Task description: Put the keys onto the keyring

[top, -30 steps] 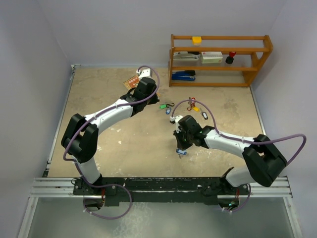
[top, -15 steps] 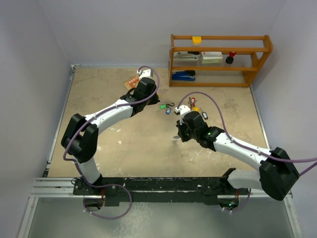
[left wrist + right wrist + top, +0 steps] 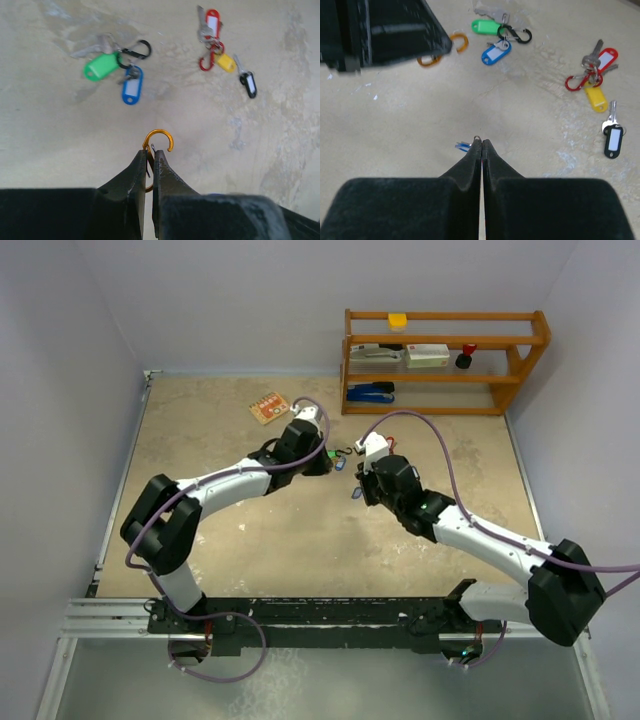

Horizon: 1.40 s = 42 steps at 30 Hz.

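Top view: both arms reach over the middle of the table (image 3: 250, 540). The left gripper (image 3: 322, 462) and right gripper (image 3: 358, 491) are near each other but apart, and a wooden shelf (image 3: 445, 380) stands at the far right. We cannot read the jaws from here; we only see a blue speck at the right tips, the held blue key (image 3: 354, 495). Left wrist: the fingers are pinched almost together on the lower loop of an orange clip (image 3: 159, 141), whose upper hook sticks out past the tips. Beyond it on the table a green-tagged key (image 3: 101, 66) and a blue-tagged key (image 3: 132, 90) hang on a black clip (image 3: 136, 50). Well apart to the right, a red-tagged key (image 3: 212, 22) and a yellow tag (image 3: 225, 62) sit on a red clip (image 3: 206, 61), with a black-tagged key (image 3: 248, 83) just beside them. Right wrist: the fingers are fully together on the held blue key, with only a small metal ring and a blue sliver poking out at the tips. The left gripper with the orange clip shows at the upper left, and the loose keys lie beyond.
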Available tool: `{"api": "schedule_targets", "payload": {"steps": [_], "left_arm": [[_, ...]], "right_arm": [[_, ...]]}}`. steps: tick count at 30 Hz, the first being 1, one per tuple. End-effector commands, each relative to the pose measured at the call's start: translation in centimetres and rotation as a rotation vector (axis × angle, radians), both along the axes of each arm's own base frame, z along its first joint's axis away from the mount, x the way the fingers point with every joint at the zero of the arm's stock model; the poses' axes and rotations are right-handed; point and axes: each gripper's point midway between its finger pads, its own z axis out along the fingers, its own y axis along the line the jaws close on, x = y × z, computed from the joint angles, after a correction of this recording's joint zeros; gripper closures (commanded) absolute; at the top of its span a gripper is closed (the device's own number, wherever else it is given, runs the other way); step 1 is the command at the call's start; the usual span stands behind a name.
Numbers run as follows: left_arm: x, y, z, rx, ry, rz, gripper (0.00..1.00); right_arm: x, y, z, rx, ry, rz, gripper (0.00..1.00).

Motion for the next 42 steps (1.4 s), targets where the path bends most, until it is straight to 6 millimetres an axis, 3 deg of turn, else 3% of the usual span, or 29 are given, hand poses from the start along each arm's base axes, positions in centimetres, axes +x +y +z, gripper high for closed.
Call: {"api": "schedule_targets", "payload": {"steps": [1, 11, 42], "left_arm": [[-1.7, -3.7, 4.3, -0.112, -0.086, -0.096, 1.0], [-4.0, -6.2, 3.9, -0.12, -0.069, -0.166, 1.0], [-4.8, -7.3, 4.6, -0.133, -0.072, -0.204, 1.0]], "right_arm": [[2.4, 0.9, 3.6, 0.04, -0.118, -0.023, 1.0], [2.8, 1.1, 3.3, 0.036, -0.13, -0.017, 1.0], [2.9, 1.0, 2.1, 0.022, -0.107, -0.009, 1.0]]}}
